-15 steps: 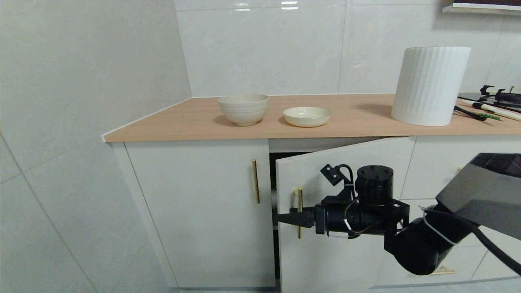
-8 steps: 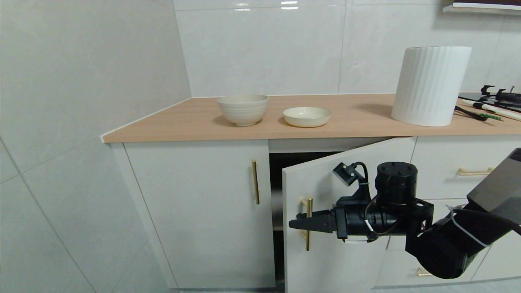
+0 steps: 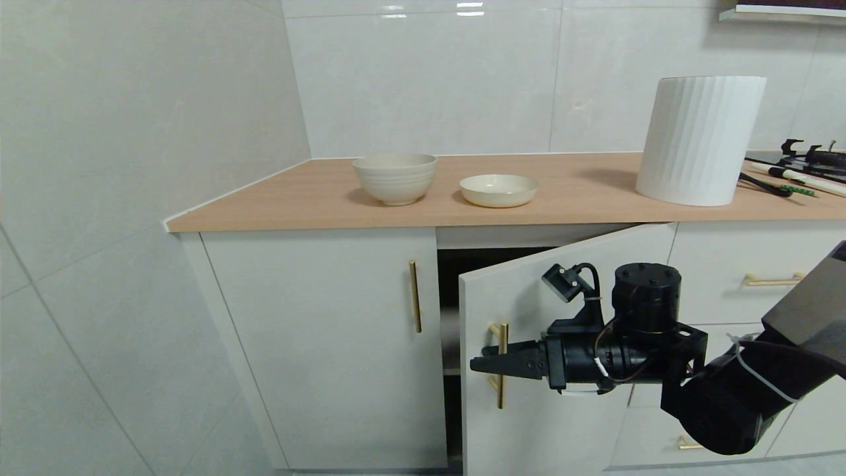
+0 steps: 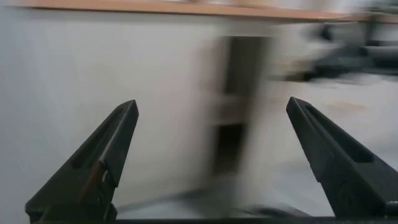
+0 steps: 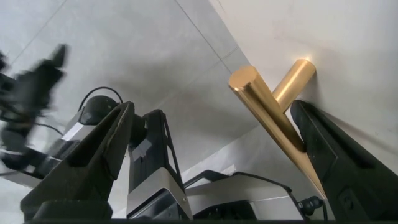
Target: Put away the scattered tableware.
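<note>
A beige ribbed bowl (image 3: 395,177) and a shallow cream dish (image 3: 498,189) sit on the wooden countertop (image 3: 581,192). Below them the white cabinet door (image 3: 529,430) stands partly swung out, with a dark gap beside it. My right gripper (image 3: 486,362) is at the door's gold handle (image 3: 503,363). In the right wrist view the handle (image 5: 267,106) lies between the spread fingers of the gripper (image 5: 211,155), against one of them. My left gripper (image 4: 211,155) is open with nothing in it, facing the blurred cabinet front.
A tall white ribbed container (image 3: 700,139) stands at the counter's right, with chopsticks and dark utensils (image 3: 800,175) beyond it. The left cabinet door with its gold handle (image 3: 414,295) is closed. A drawer handle (image 3: 770,279) shows at right. A tiled wall bounds the left side.
The cabinet door has swung further out with my right gripper at its handle; the gripper moved right and slightly down. Little has changed over the last half second.
</note>
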Tool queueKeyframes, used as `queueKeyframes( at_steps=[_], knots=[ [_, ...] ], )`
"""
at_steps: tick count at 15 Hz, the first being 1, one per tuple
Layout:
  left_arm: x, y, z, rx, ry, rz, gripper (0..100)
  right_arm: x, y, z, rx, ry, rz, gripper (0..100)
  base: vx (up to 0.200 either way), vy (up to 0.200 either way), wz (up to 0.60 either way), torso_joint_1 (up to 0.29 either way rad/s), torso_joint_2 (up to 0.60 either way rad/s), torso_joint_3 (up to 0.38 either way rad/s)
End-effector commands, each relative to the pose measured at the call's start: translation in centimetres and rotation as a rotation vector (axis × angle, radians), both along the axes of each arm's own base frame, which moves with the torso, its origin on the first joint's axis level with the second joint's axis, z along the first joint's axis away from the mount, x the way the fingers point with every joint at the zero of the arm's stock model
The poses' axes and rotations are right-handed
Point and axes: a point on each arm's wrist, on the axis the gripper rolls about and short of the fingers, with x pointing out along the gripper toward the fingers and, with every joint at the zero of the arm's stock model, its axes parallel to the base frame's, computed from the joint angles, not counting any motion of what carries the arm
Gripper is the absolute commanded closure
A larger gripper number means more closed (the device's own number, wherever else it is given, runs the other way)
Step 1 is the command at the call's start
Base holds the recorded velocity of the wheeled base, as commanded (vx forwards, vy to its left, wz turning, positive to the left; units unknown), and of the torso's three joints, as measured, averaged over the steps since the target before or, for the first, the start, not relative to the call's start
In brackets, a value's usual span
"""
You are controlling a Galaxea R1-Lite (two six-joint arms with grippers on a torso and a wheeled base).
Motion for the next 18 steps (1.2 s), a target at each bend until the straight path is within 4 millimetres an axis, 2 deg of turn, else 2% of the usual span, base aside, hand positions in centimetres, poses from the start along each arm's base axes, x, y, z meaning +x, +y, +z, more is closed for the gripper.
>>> queueKeyframes(
  at_steps=[1, 2, 4, 6, 7, 8, 11, 14, 15, 16, 18],
  knots=[
    [6.6, -0.9, 7.0, -0.08, 0.337, -0.404, 0, -0.1, 0.0, 0.2, 0.004, -0.006, 0.0, 0, 0.0, 0.0, 0.0, 0.0, 0.0, 0.0],
    [9.6, -1.2, 7.4, -0.049, 0.351, -0.501, 0, -0.1, 0.0, 0.3, 0.006, -0.01, 0.0, 0, 0.0, 0.0, 0.0, 0.0, 0.0, 0.0],
    [16.1, -2.7, 6.5, -0.006, 0.436, -0.651, 0, -0.1, 0.0, 0.3, 0.007, -0.012, -0.002, 0, 0.0, 0.0, 0.0, 0.0, 0.0, 0.0],
    [20.2, -3.9, 5.0, 0.008, 0.485, -0.66, 0, -0.1, 0.0, 0.3, 0.009, -0.016, -0.002, 0, 0.0, 0.0, 0.0, 0.0, 0.0, 0.0],
    [23.3, -5.6, 3.3, 0.029, 0.503, -0.664, 0, -0.1, -0.1, 0.2, 0.009, -0.016, -0.002, 0, 0.0, 0.0, 0.0, 0.0, 0.0, 0.0],
    [25.4, -6.3, 1.8, 0.038, 0.523, -0.635, 0, -0.1, 0.0, 0.1, 0.008, -0.015, 0.0, 0, 0.0, 0.0, 0.0, 0.0, 0.0, 0.0],
    [29.5, -8.1, -1.5, 0.033, 0.576, -0.608, 0, -0.2, 0.0, 0.2, 0.009, -0.017, 0.0, 0, 0.0, 0.0, 0.0, 0.0, 0.0, 0.0],
    [31.5, -9.4, -2.9, 0.027, 0.598, -0.63, 0, -0.1, 0.0, 0.0, 0.007, -0.013, 0.0, 0, 0.0, 0.0, 0.0, 0.0, 0.0, 0.0],
    [31.8, -9.7, -3.0, 0.025, 0.601, -0.636, 100, -0.1, 0.0, 0.0, 0.007, -0.013, 0.001, 0, 0.0, 0.0, 0.0, 0.0, 0.0, 0.0],
    [32.9, -10.8, -3.1, 0.017, 0.606, -0.645, 100, -0.1, 0.0, 0.0, 0.007, -0.013, 0.001, 0, 0.0, 0.0, 0.0, 0.0, 0.0, 0.0],
    [34.2, -11.3, -3.5, 0.012, 0.591, -0.646, 100, -0.2, 0.0, 0.1, 0.008, -0.015, 0.001, 0, 0.0, 0.0, 0.0, 0.0, 0.0, 0.0]
  ],
)
